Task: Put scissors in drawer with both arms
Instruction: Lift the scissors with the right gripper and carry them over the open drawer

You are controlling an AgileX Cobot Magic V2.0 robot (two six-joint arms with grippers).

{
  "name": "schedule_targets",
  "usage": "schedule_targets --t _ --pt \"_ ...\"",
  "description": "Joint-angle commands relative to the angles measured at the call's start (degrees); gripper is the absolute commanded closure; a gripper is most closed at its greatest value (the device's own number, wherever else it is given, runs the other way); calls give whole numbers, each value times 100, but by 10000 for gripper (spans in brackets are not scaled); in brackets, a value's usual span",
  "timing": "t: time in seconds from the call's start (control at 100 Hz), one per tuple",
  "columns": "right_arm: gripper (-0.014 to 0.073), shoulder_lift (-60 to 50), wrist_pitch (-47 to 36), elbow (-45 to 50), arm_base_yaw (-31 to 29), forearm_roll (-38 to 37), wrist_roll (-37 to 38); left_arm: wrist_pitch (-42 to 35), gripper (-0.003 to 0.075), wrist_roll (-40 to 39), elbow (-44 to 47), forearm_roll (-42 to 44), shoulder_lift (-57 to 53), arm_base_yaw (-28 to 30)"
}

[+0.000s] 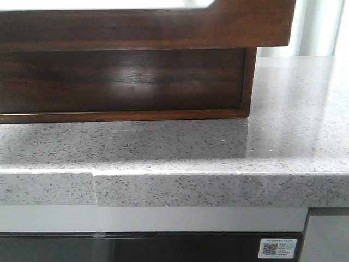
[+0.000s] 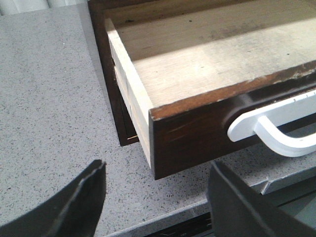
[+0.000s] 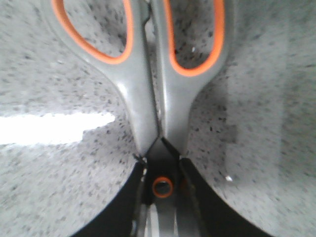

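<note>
The drawer [image 2: 197,133] is pulled open, and its pale wooden inside [image 2: 207,59] holds nothing that I can see. Its glossy dark brown front also fills the top of the front view [image 1: 163,27], with a pale cutout along its top edge. My left gripper [image 2: 158,168] is open and empty, low over the counter just in front of the drawer's front corner. My right gripper [image 3: 162,168] is shut on the scissors [image 3: 148,98] at their pivot. The scissors have grey handles with orange lining and hang over the speckled counter. Neither gripper shows in the front view.
The grey speckled stone counter [image 1: 218,142] carries the dark wooden drawer cabinet [image 1: 125,82]. A white curved handle [image 2: 276,123] sticks out from the drawer front. The counter's front edge [image 1: 191,188] has a seam at the left. A dark appliance front [image 1: 163,248] lies below.
</note>
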Motion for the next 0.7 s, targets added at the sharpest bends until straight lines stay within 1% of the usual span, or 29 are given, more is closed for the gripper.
schedule_targets --t 0.0,0.17,0.36,0.55,0.69 --pt "551 -576 -119 -198 -17 101 -93 -429 300 -59 -195 -108 60 -40" --pt "551 -1298 -346 -198 81 492 -349 -429 300 -59 -195 -108 60 -40" --pt "551 -2285 -672 -241 533 580 -696 -429 300 -59 -195 -108 60 -40" --pt "551 -2999 -915 -700 1217 578 -800 -429 300 -59 -195 -108 60 -40" --pt "551 -3121 -685 -1191 2030 578 -977 -429 300 -59 -195 -108 60 -40"
